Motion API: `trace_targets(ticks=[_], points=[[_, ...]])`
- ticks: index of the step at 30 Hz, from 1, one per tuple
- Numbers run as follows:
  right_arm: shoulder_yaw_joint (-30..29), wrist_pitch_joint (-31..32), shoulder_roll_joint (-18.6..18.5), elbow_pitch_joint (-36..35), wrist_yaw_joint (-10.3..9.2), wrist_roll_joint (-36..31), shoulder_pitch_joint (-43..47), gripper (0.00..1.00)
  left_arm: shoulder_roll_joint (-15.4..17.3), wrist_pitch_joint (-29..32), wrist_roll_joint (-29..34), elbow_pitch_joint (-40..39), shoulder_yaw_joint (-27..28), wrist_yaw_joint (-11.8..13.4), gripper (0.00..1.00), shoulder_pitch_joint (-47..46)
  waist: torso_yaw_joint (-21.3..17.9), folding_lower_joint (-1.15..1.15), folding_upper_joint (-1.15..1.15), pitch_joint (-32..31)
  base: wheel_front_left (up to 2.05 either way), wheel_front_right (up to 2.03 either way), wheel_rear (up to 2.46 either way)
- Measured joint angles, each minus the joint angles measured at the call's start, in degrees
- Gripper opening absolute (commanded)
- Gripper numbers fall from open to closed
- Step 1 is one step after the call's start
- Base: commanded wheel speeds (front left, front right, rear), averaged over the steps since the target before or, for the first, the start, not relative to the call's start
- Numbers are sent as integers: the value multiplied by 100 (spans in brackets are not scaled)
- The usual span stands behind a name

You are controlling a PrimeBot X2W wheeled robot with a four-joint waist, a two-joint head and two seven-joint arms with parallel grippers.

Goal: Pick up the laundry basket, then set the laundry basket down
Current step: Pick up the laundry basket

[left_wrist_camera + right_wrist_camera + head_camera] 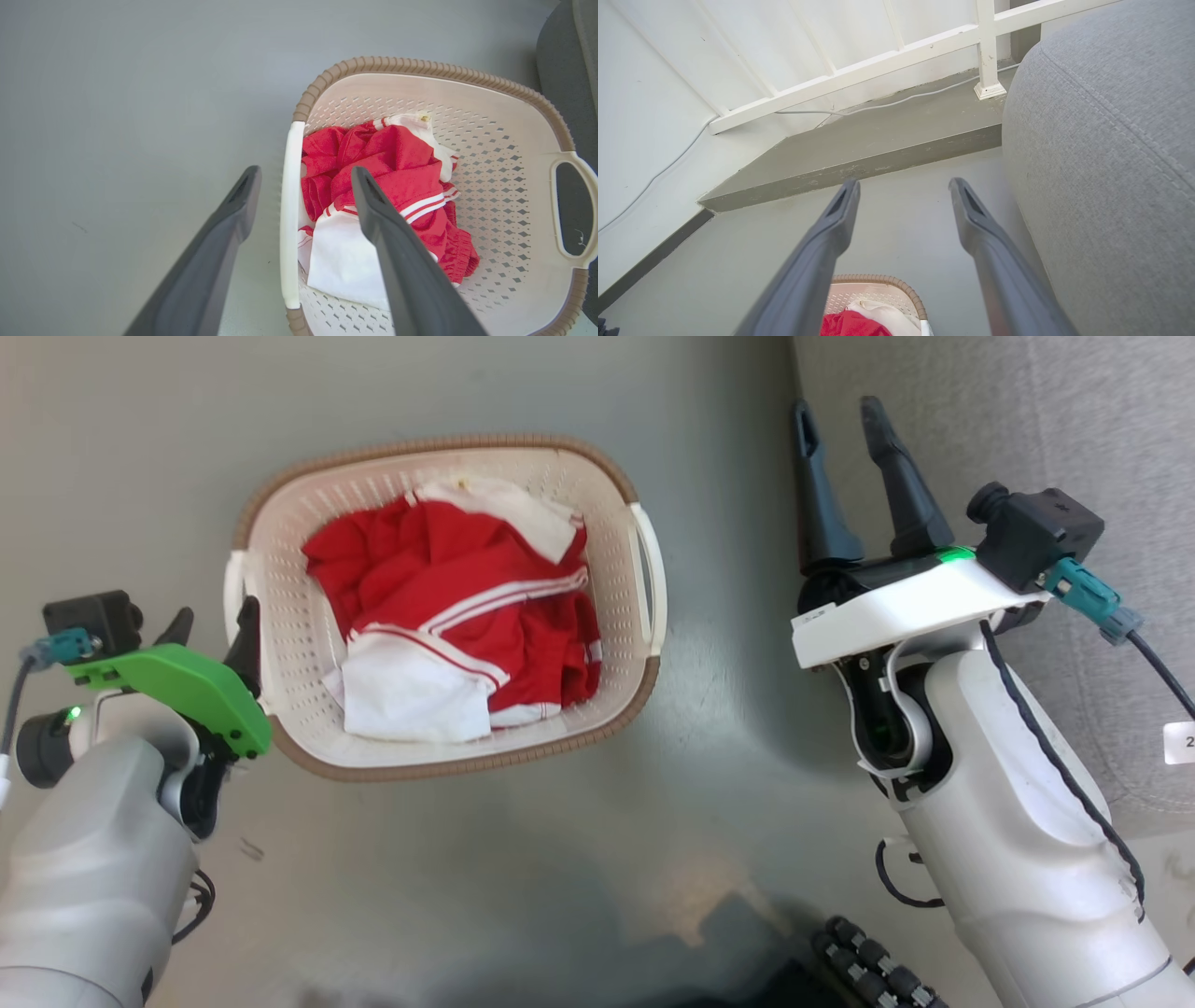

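Observation:
The laundry basket (pixel 616 616), cream perforated plastic with a brown woven rim, stands on the grey floor with red-and-white clothes (pixel 448 607) inside. My left gripper (pixel 213 621) is open at the basket's left side. In the left wrist view its fingers straddle the white left handle (pixel 290 205), one finger outside the basket (pixel 509 154), one over the clothes (pixel 397 158). My right gripper (pixel 845 420) stands open well to the right of the basket, above the floor, holding nothing. The right wrist view catches the basket's rim (pixel 878 280) at the bottom, between that gripper's (pixel 903 186) fingers.
A grey upholstered seat (pixel 1027 420) lies at the right, close beside the right gripper (pixel 1111 140). Ahead are a raised step (pixel 859 149), a white railing (pixel 887 60) and a thin cable. The robot's dark wheeled base (pixel 868 961) shows at the bottom.

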Motion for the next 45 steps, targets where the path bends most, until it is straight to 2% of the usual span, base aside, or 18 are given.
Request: trace_targets(ticks=[13,21,36,45], points=[[-254,0,-1,258,209,-45,191,100,122,-56,314,-681,-145,0,100,339,100,0,0,-998,0,0,0],[-510,0,-4,343,256,-134,467,100,226,-57,334,-1469,434,0,100,478,214,0,0,-1645,0,0,0],[-850,0,2,515,438,-599,1202,100,346,-71,1240,-2659,1391,18,100,1522,525,0,0,-2869,0,0,0],[-1068,0,-26,256,466,-832,1663,100,312,-74,1828,-3645,2105,375,100,2367,613,0,0,-3483,0,0,0]])
